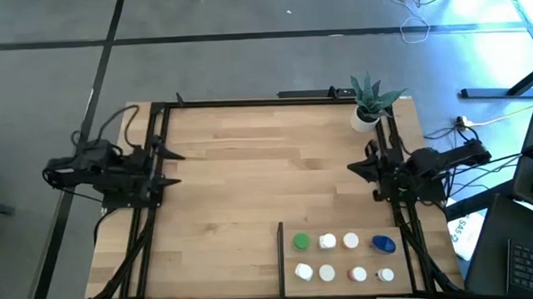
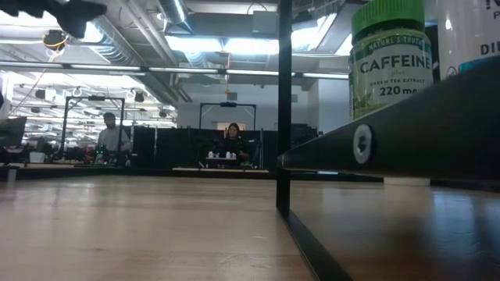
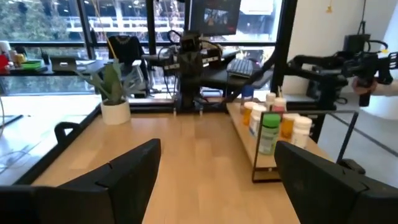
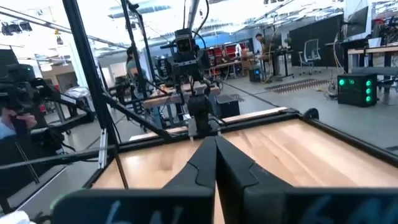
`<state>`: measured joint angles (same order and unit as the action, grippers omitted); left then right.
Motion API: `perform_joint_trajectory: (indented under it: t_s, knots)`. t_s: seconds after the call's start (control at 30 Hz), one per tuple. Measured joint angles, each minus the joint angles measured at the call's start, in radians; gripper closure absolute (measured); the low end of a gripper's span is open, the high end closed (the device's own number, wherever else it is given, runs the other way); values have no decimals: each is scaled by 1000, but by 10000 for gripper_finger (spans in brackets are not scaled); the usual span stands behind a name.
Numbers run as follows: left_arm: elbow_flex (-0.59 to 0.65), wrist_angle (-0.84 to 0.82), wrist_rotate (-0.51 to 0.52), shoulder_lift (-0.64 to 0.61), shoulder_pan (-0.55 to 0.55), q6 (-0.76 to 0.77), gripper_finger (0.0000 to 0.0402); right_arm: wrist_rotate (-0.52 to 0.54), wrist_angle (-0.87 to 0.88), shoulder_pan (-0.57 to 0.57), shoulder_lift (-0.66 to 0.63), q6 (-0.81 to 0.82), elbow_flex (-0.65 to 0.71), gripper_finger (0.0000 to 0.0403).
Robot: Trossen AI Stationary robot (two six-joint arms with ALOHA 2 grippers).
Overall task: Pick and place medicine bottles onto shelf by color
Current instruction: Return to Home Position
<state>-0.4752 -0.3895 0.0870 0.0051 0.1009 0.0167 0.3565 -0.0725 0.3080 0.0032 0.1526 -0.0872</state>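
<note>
Wood table (image 1: 250,186), eight bottles (image 1: 351,241) overhead, low view reads caffeine on green bottle (image 2: 388,55), left gripper (image 3: 217,149) apart, right gripper (image 4: 216,142) together.

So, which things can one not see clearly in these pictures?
1. High view: the eight bottles show only their caps; labels are too small to read.
2. Low view: the black rail hides the base of the green-capped bottle; the right edge cuts off a white bottle; the others are out of sight.
3. Left wrist view: past the open left pincer, the front bottles hide those behind.
</note>
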Motion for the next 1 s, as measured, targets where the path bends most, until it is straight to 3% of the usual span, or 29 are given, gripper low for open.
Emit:
perform_joint_trajectory:
  t_s: [0.17,0.53,0.83,1.0]
  knots:
    - [86,75,31,0,0,5,92,1,-93,0,1,-7,81,398]
    - [249,227,57,-1,0,6,92,0,-90,0,0,-81,80,398]
    - [469,536,57,-1,0,-25,92,-11,-59,0,0,-68,79,398]
    - [467,438,68,0,0,-1,92,-10,-43,0,0,27,79,398]
